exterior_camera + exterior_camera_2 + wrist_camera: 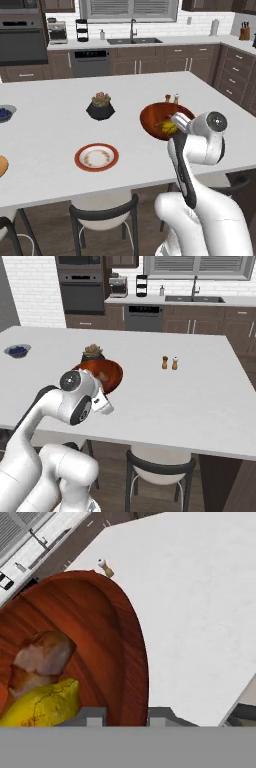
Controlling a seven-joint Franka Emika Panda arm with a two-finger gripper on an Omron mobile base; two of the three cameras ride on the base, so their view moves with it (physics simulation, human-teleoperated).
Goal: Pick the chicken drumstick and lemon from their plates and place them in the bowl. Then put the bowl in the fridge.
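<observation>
Reddish-brown bowl [100, 637] rim between shut gripper [127, 714] tips, open counter [200, 602] beside

**A home kitchen with a large island**

The room is a domestic kitchen. A wide white island counter [50, 130] fills the foreground, with dark-framed stools [102, 215] tucked under it. Along the back wall run dark wood cabinets [200, 62], a sink with a tall faucet [133, 31], a dishwasher [90, 62] and a built-in wall oven [80, 286]. White subway tile, a coffee machine [118, 286] and a knife block [244, 33] complete it.
</observation>
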